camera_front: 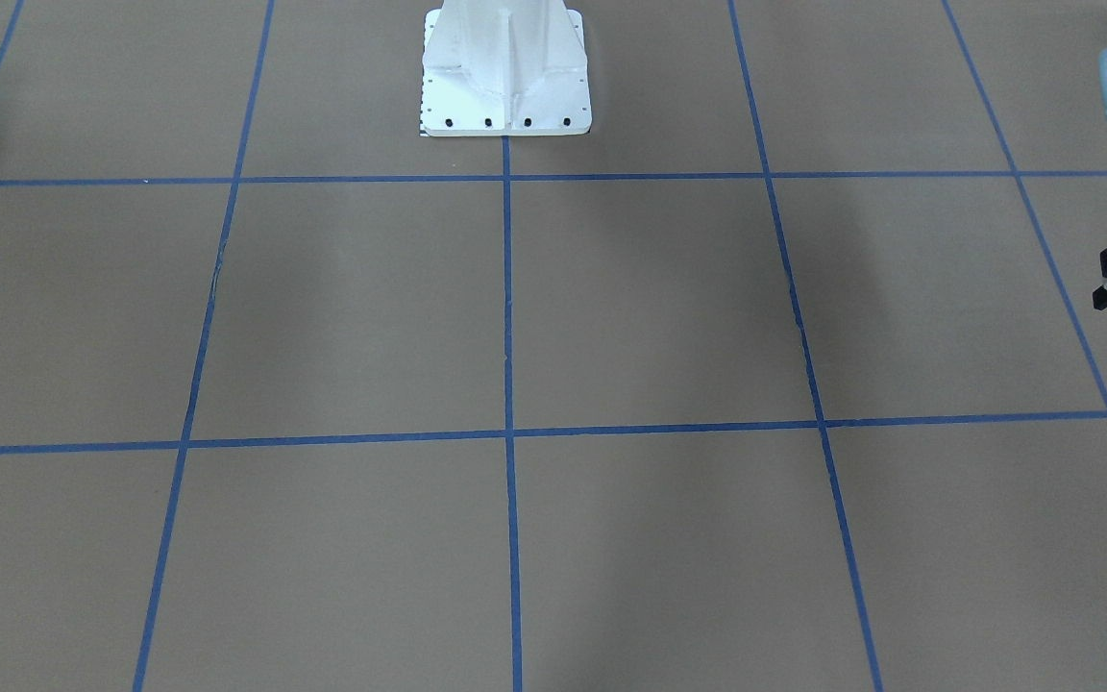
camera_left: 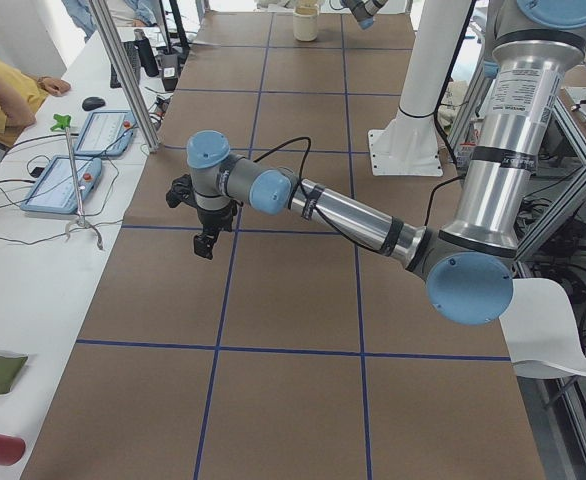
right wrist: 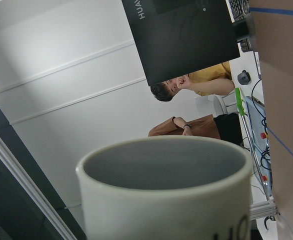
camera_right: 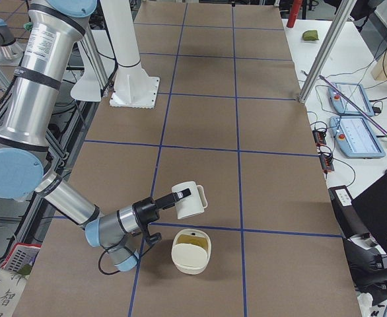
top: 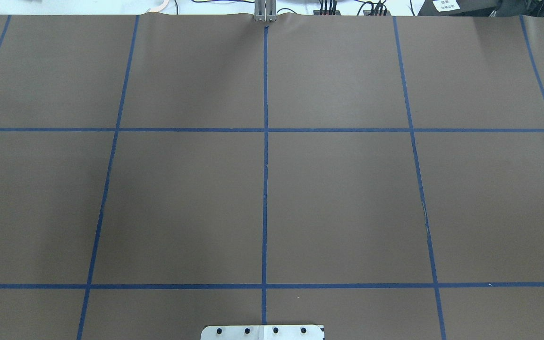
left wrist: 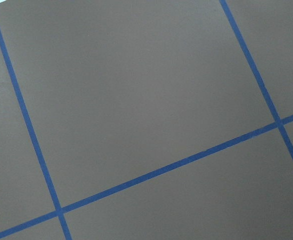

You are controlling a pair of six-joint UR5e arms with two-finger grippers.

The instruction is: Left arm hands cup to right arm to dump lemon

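The cup [right wrist: 166, 195] is filling the lower half of the right wrist view. Its grey inside is opening toward 12 o'clock and black lettering is peeking in at 5 o'clock. The table's brown edge is standing upright at 3 o'clock there, so the cup is being held tipped.

In the exterior right view the right arm [camera_right: 40, 86] is folding down from its shoulder at 10 o'clock and reaching its forearm low over the table [camera_right: 200, 119] toward 3 o'clock. The right gripper [camera_right: 182, 195] is lying against the cup's side, and its fingers are clamped on it. The cup is hanging clear of the table, handle toward 3 o'clock. A white bowl [camera_right: 180, 261] is sitting just at its 6 o'clock, with a yellow lemon [camera_right: 192, 244] lying inside.

The left arm [camera_left: 343, 215] is stretching out well apart from the cup, forearm nearly level. Its wrist is bending so the left gripper [camera_left: 205, 240] is pointing straight down above the table; whether it is clenched or released cannot be told.
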